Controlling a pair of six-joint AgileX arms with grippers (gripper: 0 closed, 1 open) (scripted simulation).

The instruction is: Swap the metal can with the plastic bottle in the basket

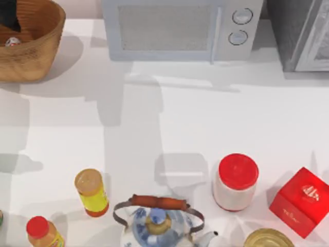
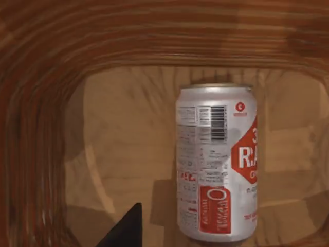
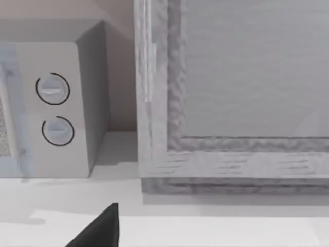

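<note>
— Basket (image 1: 36, 62): where is it?

— At the table's (image 1: 205, 118) far left corner, beside the microwave (image 1: 169, 28). My left gripper (image 2: 122, 231) hangs inside it, with the woven walls all around in the left wrist view. Whether that claw is wide or narrow, I cannot tell.

— And the other arm?

— My right gripper (image 3: 100, 229) faces the microwave's dials and the grey appliance (image 3: 231, 92) beside it. I cannot tell its claw's state either.

— What stands at the near edge?

— A blue-and-white teapot (image 1: 157, 226) in the middle. To its right are the white jar with a red lid (image 1: 235, 182) and a red box (image 1: 300, 200). A metal can (image 1: 267, 239) stands upright just in front of the jar, partly cut off by the edge. To the left of the teapot are a yellow bottle (image 1: 91, 193) and an orange bottle (image 1: 43, 232).

— The drink can (image 2: 216, 164)?

— It is on the basket floor, its red label facing my left wrist camera, apart from the walls.
</note>
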